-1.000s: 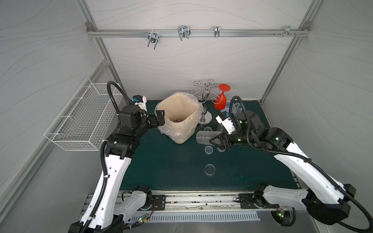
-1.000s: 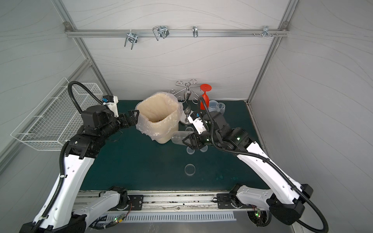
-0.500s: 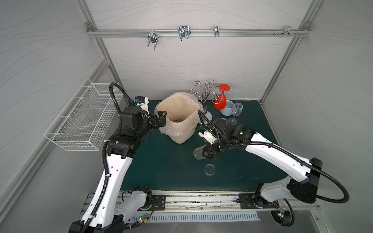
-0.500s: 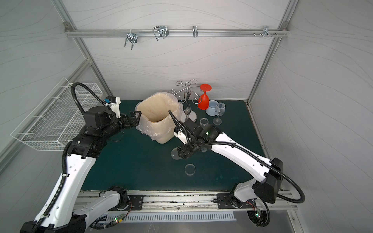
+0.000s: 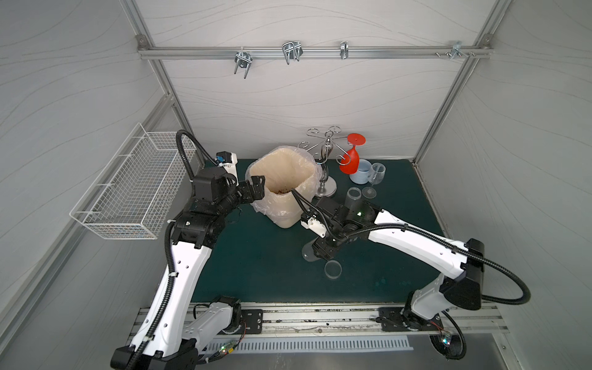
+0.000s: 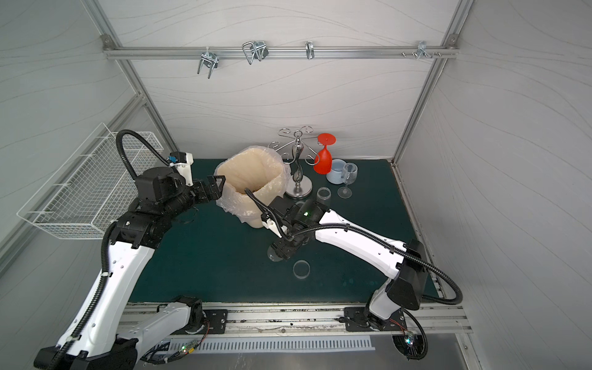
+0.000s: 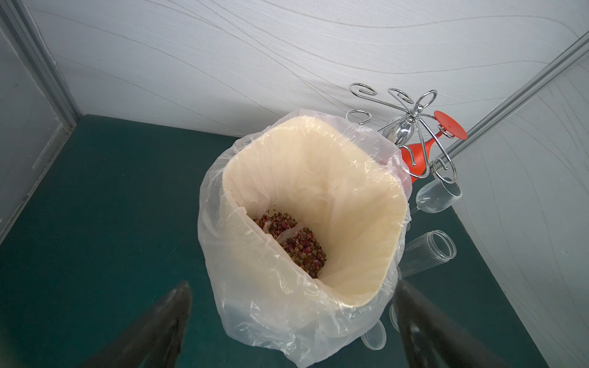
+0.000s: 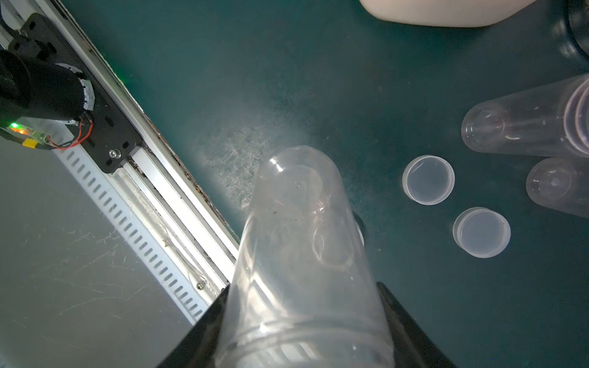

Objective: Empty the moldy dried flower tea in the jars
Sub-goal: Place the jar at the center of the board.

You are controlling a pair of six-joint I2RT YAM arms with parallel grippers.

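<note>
Standing by the front rail, I saw the right gripper (image 5: 322,252) clamped on a wide clear plastic jar (image 8: 302,248), its black fingers (image 8: 414,337) pressing either side of the threaded neck. The jar was tipped over with its closed base pointing away from the wrist, held low over the dark green mat (image 5: 256,272). It looked empty apart from a dusty film, and I could not tell whether it touched the mat. A larger translucent round lid (image 5: 333,268) lay flat just beside it. The left gripper (image 5: 256,188) was spread wide and held nothing, poised at the rim of a cream plastic bin (image 5: 290,219) lined with a clear bag. The reddish-brown dried flower tea (image 7: 296,245) lay in a loose heap at the bottom of that bin. In the right wrist view, a tall narrow clear jar (image 8: 522,127) and a shorter clear jar (image 8: 557,186) stood close together, with two small translucent round lids (image 8: 428,179) lying apart on the mat near them. To the right of the bin stood a chrome glass rack (image 5: 326,189) with a red plastic goblet (image 5: 350,163) hanging upside down, and a pale blue mug (image 5: 360,174) and a clear stemmed glass (image 5: 378,171) were beside it. A white wire basket (image 5: 128,189) hung on the left wall.
</note>
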